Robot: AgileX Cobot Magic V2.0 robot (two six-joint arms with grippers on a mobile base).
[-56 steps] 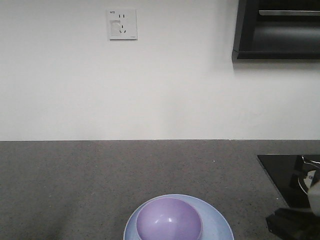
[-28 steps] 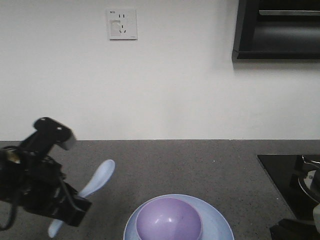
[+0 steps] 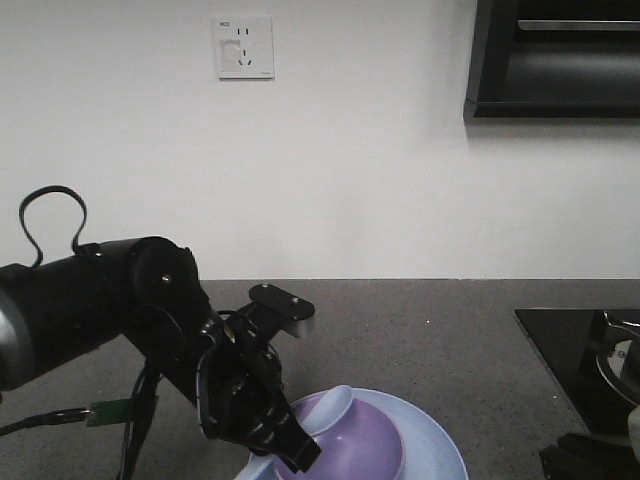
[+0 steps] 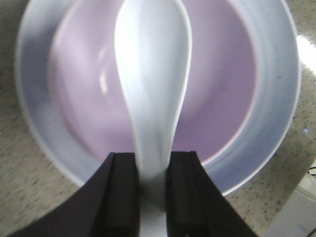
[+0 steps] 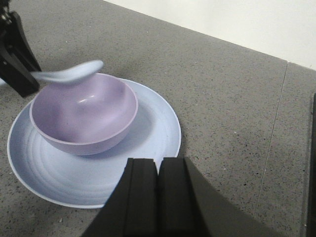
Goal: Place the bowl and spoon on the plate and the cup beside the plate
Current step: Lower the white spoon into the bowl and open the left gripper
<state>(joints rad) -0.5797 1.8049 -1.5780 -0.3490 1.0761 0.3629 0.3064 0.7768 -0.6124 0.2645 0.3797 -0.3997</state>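
Note:
The lavender bowl (image 3: 375,440) (image 5: 84,116) sits in the middle of the light blue plate (image 3: 440,450) (image 5: 148,136) on the grey counter. My left gripper (image 3: 292,447) (image 4: 152,157) is shut on the handle of the pale spoon (image 4: 153,74) (image 3: 335,405). The spoon's scoop hangs over the bowl's inside (image 4: 217,98), reaching in from the bowl's left rim (image 5: 74,73). My right gripper (image 5: 158,162) is shut on nothing and hovers just off the plate's near right edge (image 4: 279,113). The cup is out of view.
A black glossy hob (image 3: 565,350) with a metal pot edge (image 3: 620,362) lies at the counter's right. A wall socket (image 3: 245,47) and a dark cabinet (image 3: 555,60) hang on the white wall behind. The left arm's cable (image 3: 120,410) trails at the left.
The left arm came into view from the left with the spoon and swung right, bringing the scoop from beside the plate to over the bowl. Bowl and plate stayed put.

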